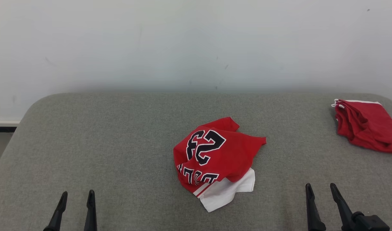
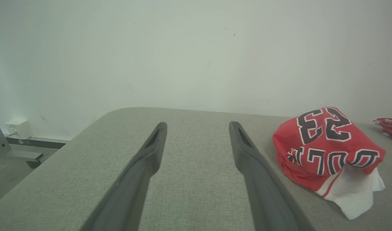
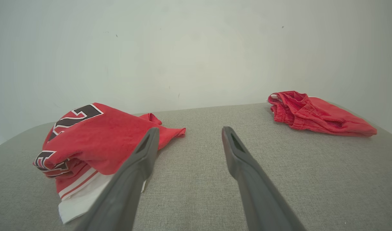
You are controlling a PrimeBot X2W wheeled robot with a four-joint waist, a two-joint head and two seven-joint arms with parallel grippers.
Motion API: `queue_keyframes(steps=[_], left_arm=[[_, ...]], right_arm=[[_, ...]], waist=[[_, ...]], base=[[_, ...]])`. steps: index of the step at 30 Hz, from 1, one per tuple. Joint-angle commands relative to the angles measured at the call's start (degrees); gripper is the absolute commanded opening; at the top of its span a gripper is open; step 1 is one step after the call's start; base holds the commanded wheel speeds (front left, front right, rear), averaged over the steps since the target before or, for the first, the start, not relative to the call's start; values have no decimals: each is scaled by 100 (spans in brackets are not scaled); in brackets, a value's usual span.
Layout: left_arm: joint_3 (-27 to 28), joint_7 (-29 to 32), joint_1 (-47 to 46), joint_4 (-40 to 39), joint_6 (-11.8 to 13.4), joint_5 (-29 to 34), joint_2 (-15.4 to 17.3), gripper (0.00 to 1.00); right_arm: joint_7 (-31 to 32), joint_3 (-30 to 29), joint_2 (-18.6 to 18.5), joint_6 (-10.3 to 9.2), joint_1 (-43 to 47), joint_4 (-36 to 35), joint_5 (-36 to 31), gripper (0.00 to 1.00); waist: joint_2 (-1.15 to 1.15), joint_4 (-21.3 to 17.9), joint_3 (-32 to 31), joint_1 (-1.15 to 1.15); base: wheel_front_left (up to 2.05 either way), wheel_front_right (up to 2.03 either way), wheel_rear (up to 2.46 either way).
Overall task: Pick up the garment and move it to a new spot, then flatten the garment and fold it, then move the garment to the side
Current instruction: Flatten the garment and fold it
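The garment (image 1: pixel 215 157) is a crumpled red jersey with black-and-white number and lettering and a white part poking out at its near edge. It lies in a heap at the middle of the grey table (image 1: pixel 118 144). In the left wrist view the garment (image 2: pixel 327 150) sits off to the right; in the right wrist view the garment (image 3: pixel 96 141) sits off to the left. My left gripper (image 1: pixel 77 194) stands open at the near left, well clear of the heap. My right gripper (image 1: pixel 321 186) stands open at the near right, also apart from it. Both hold nothing.
A second red piece of clothing (image 1: pixel 366 125) lies bunched at the table's far right corner, also seen as the red bundle (image 3: pixel 314 112). A pale wall (image 1: pixel 196 45) rises right behind the table. A white box and a metal frame (image 2: pixel 19 128) sit low beyond the left edge.
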Motion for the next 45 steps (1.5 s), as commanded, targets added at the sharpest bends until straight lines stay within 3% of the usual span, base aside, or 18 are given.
queue_keyframes(steps=[1,20,31,45], left_arm=[[23,-19,15,13,-8,50,-19,100],[96,-19,-165,204,-82,209,-148,100],[-696,172,-1126,800,-197,187,-379,100],[-1523,370,-1568,1929,-240,179,-600,100]], right_arm=[[22,3,1,-14,-1,10,-1,100],[-14,36,1,-14,-47,47,26,100],[-53,103,1,-14,-110,172,40,100],[-64,88,2,-14,-330,201,10,100]], waist=[[0,-2,0,0],[0,-70,16,0],[0,-410,282,0],[0,-971,723,0]], base=[[0,0,0],[0,0,0],[0,0,0],[0,0,0]])
